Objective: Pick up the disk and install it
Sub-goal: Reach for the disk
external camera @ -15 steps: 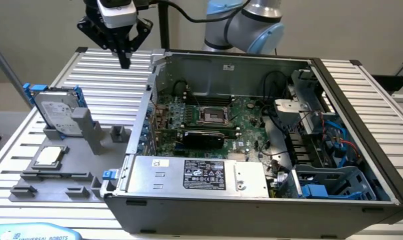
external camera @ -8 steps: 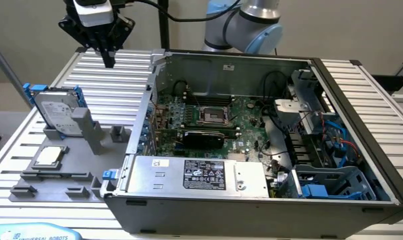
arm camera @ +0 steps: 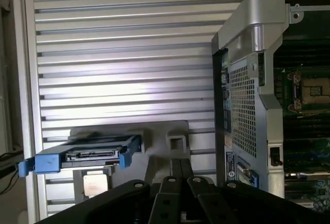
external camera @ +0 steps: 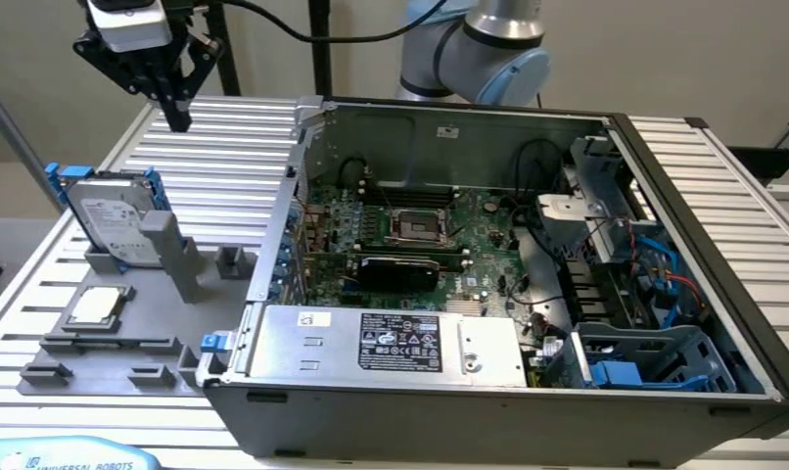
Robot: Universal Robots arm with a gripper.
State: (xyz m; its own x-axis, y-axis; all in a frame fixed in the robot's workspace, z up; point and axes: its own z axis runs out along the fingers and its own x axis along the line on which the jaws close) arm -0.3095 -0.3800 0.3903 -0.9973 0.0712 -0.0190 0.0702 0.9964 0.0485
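A plain pale beige wall [external camera: 708, 49] is seen across twelve o'clock of the exterior view, and it is evenly lit. Black upright posts [external camera: 320, 44] are set against it toward eleven o'clock. The scene is carried by a table [external camera: 225, 137] topped with ribbed silver aluminium slats, which are spread from nine o'clock round to three o'clock. A pale floor [external camera: 14, 201] is glimpsed past the table's edge at nine o'clock and is crossed by a slanted grey pole [external camera: 6, 119]. In the wrist view, a soft bright sheen is thrown along the slats.
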